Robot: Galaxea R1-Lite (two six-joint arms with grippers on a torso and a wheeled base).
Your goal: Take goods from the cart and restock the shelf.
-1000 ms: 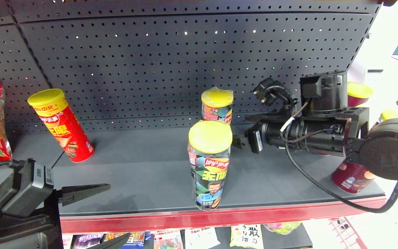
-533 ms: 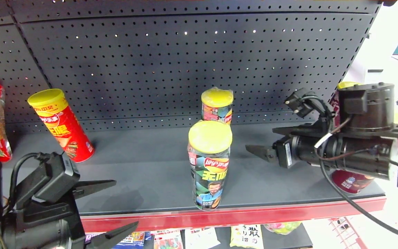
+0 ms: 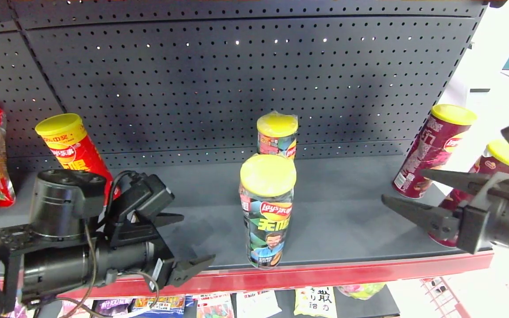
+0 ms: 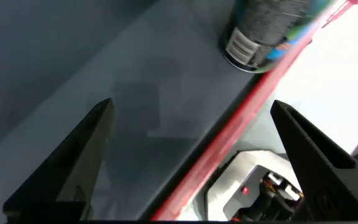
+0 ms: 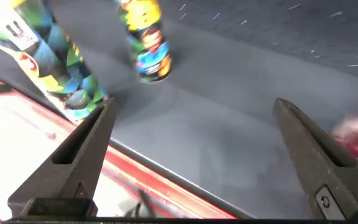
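Two standing upright mid-shelf [image 3: 347,221], long axes vertical, yellow lids up: the front can [image 3: 267,210], dark green-blue label, sits near the front lip, with the rear can [image 3: 277,134] just behind it. Since a second ago the right gripper [image 3: 401,185] backed off to the right end and the left gripper [image 3: 198,237] came down over the lip, both gaping wide and empty.

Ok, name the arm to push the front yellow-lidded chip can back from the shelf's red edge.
Left, probably: the left arm has open jaws close beside the yellow-lidded chip can at the grey shelf front; the right arm hangs farther off, by the maroon cans.
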